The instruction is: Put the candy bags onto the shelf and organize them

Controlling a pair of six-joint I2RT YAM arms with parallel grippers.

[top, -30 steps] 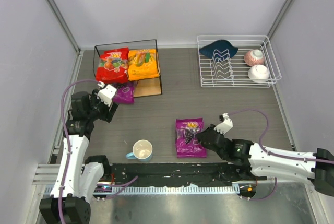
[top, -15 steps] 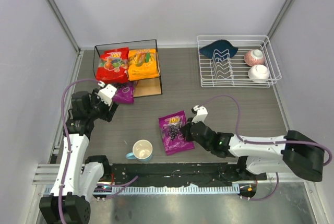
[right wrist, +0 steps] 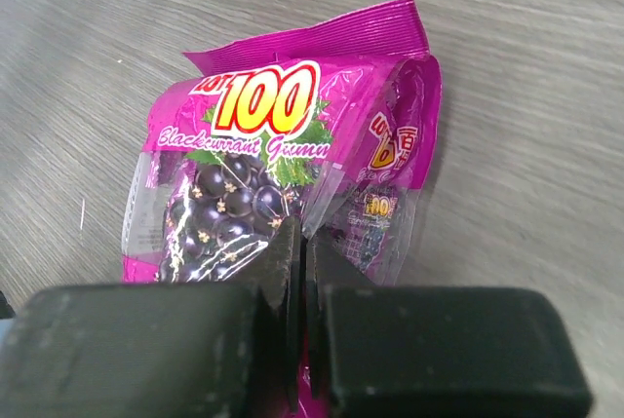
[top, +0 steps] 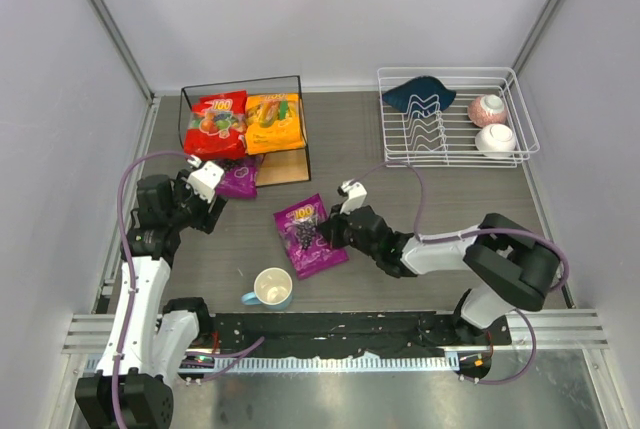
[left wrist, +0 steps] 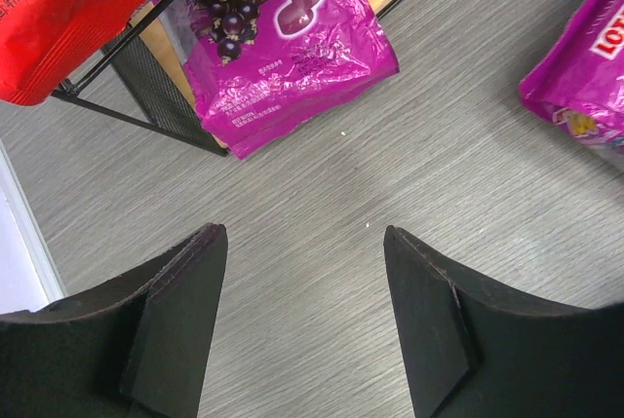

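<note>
Top external view: a grey wood-grain bench [top: 470,199] enclosed by plain white panels. At its far left stands the small two-tier shelf of light wooden boards in black wire [top: 285,167]. A glossy red candy bag [top: 217,124] and a glossy orange-yellow candy bag [top: 273,121] lie side by side on the shelf's top board. The left claw [top: 205,189] hovers just in front of the shelf, fingers spread and empty.

The left wrist view shows a first purple candy bag [left wrist: 292,48] lying half under the shelf's wire frame. Right of the shelf and nearer the arms, the right claw [top: 335,234] is pinched onto the second purple candy bag [top: 305,239]. Its "100 Blackcurrant" lettering reads only in the right wrist view.

A light blue mug [top: 272,288] stands well in front of the shelf. A white wire dish rack [top: 455,154] sits well right of it.
</note>
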